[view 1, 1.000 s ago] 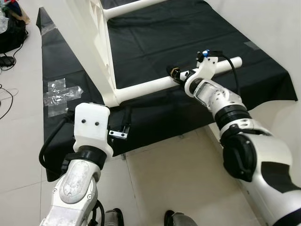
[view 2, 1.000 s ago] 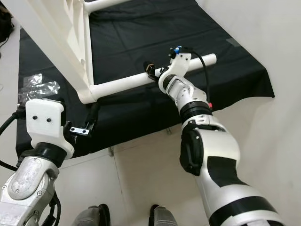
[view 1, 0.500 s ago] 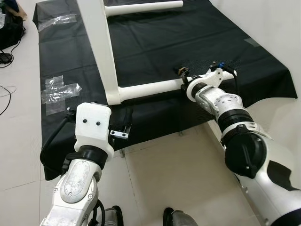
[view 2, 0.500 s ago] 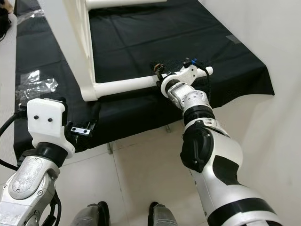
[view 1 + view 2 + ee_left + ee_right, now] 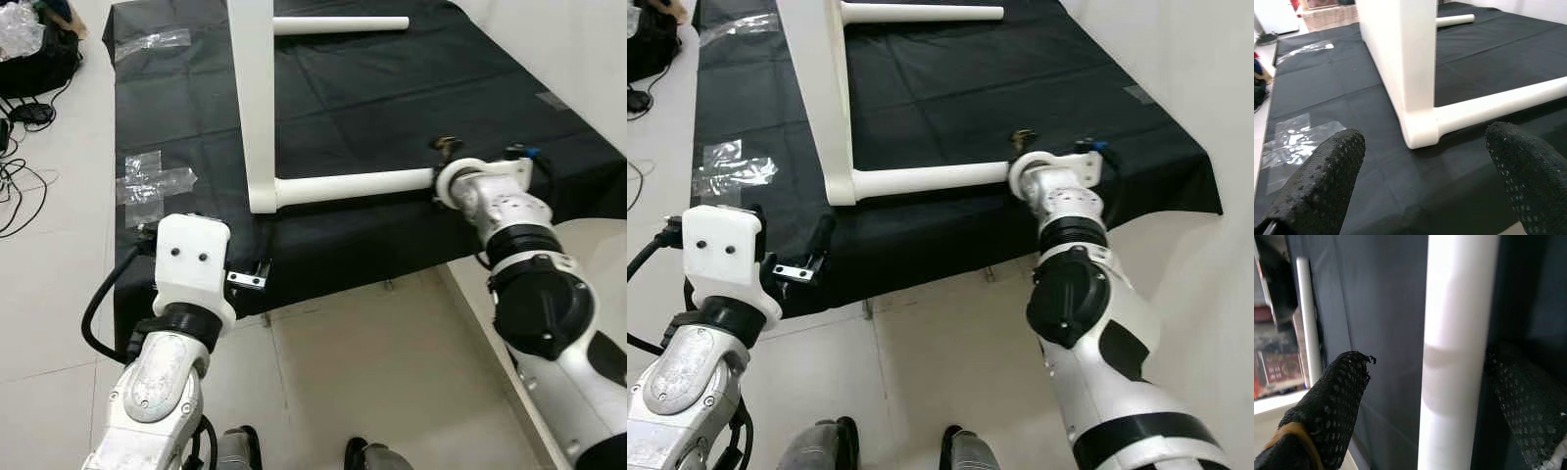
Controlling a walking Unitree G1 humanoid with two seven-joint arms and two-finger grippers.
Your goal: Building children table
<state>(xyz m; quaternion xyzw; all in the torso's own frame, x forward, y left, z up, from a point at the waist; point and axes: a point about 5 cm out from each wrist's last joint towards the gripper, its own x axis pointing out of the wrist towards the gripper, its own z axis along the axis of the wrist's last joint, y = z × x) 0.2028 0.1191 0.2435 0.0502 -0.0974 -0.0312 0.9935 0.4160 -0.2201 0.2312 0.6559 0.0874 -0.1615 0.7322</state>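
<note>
Lowered at centre right, the table leg [image 5: 353, 183] lay on the black sheet [image 5: 392, 88]; right gripper [image 5: 1420, 396] fingers straddled it loosely, left gripper [image 5: 1420, 171] gaped empty. It couldn't roll.

table frame [image 5: 257, 117] tipped upright — leg [image 5: 353, 183] lowered

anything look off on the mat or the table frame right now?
Nothing damaged. The white table frame lies tipped on the black mat, legs horizontal. Right hand sits around the near leg, fingers apart. Clear tape lies stuck down at the mat's left edge.
</note>
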